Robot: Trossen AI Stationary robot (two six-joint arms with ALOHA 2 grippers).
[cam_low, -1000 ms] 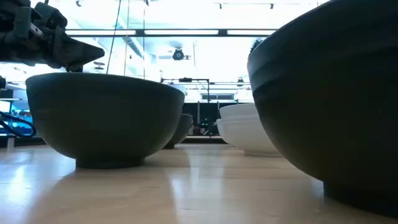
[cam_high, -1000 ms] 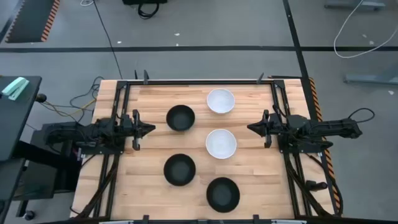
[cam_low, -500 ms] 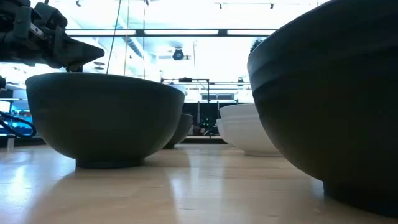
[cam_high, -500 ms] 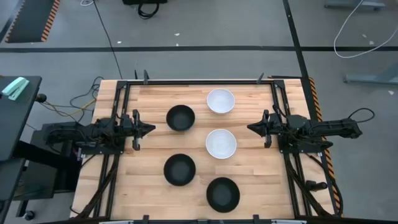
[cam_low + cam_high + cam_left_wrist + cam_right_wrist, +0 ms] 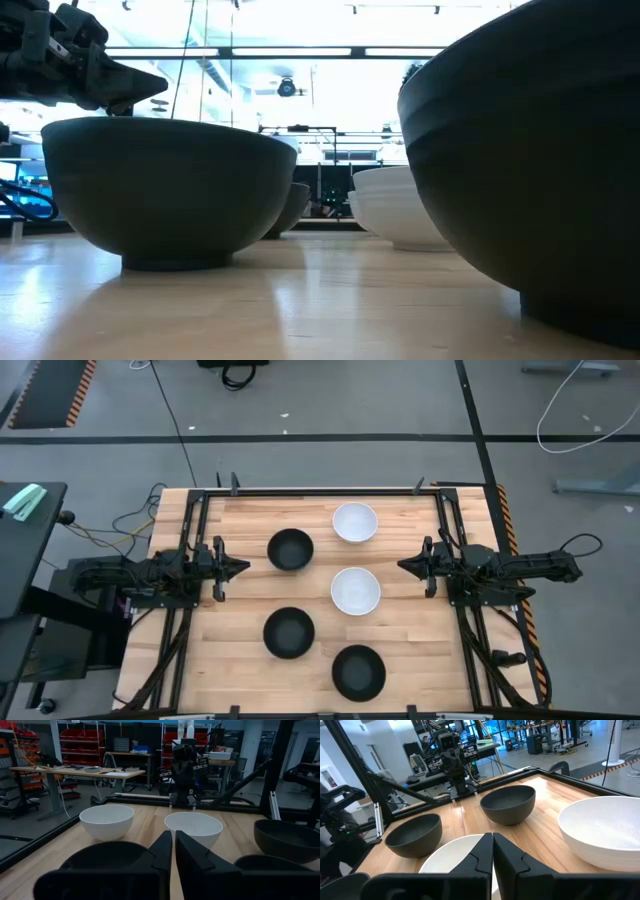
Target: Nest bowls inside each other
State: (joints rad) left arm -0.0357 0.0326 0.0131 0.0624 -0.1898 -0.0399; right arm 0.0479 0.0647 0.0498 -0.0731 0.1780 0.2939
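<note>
Here, five bowls (image 5: pixel 290 550) sit apart mid-frame on my surface (image 5: pixel 240 600); both jaws clenched, empty (left (image 5: pixel 243 567), right (image 5: pixel 403 566)). They look rigid, slippery, breakable; I'd pinch a rim.

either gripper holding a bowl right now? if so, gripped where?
Nothing is held. The left gripper and right gripper are both shut on nothing, at the table's side edges. All five bowls sit apart on the wood.

Both arms are matte black and blocky, one at the left and one at the right of the high view, trailing dark cables. The left claw (image 5: pixel 243 568) and right claw (image 5: pixel 403 566) each end in wedge-shaped black fingers (image 5: pixel 165 851).
</note>
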